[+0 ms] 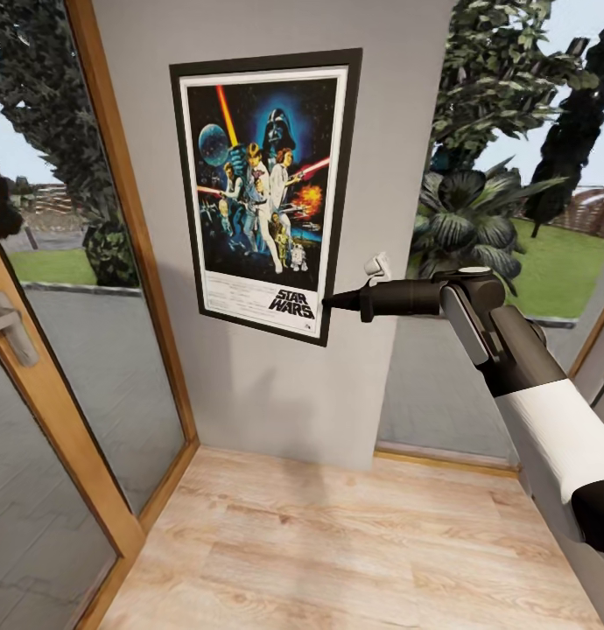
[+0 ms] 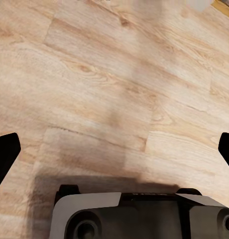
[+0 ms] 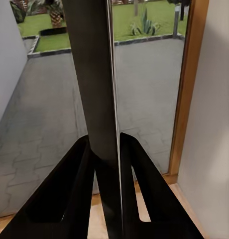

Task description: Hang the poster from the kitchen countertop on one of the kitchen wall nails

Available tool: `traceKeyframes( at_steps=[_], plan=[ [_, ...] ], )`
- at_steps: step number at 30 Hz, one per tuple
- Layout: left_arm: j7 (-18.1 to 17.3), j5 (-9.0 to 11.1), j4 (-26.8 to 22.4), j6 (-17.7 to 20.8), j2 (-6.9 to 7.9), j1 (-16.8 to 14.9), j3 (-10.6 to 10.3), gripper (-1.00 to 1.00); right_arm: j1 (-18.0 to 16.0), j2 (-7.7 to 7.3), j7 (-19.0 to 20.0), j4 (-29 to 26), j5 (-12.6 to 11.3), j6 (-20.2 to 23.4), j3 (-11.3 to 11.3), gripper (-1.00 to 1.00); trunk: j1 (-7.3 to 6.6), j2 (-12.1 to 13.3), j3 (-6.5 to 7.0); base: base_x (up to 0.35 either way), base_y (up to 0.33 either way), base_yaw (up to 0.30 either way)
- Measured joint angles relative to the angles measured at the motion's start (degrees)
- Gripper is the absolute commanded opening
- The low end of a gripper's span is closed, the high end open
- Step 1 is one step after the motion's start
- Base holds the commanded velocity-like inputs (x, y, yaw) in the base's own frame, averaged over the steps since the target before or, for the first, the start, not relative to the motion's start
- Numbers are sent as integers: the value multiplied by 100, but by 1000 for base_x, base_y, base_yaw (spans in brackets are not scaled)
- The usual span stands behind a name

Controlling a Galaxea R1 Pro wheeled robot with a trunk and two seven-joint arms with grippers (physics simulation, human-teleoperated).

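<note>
Progress of the hanging task, seen from the head and both wrists. The poster [image 1: 265, 192] was off the counter and held in the air in front of the grey wall panel [image 1: 276, 385] between the glazed door [image 1: 66, 411] and the window [image 1: 512, 219], upright with a slight tilt. The right gripper [image 1: 330, 303] reached in from the side, its jaws closed on the poster's lower corner, just beside the title strip. In the right wrist view the frame edge [image 3: 97, 99] ran straight out from between the two dark fingers [image 3: 64, 194], which pressed it from either side; the right gripper [image 3: 107, 164] was thus clamped on the frame, not released.

The left gripper [image 2: 114, 149] hung well apart from the poster, pointed down at the plank floor [image 2: 114, 74]; its jaws stood wide apart and held nothing.

No wall nail could be made out; any nail would lie behind the frame or be too small to see. The pick-up was judged complete and the carry to the wall still under way. The frame was not yet caught on a nail. Remaining, by this judgement: finishing the carry, seating the frame on the nail, then opening the right jaws and drawing the arm clear.
</note>
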Motion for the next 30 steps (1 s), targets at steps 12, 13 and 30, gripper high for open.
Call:
traceKeyframes(
  at_steps=[12, 13, 30],
  plan=[
    [0, 0, 1, 0, -3, 0, 0, 100, 0, 0, 0, 8, -3, 0, 9, -100, -2, -1, 0, 234, 11, 0],
    [0, 0, 0, 0, -3, 0, 0, 100, 0, 0, 0, 10, -3, -1, 9, -100, -2, -1, 0, 334, 75, 0],
    [0, -2, 8, 0, 2, 0, -1, 100, 0, 0, 0, 17, -3, -8, 9, -100, -2, -1, 0, 335, 90, 0]
  ],
)
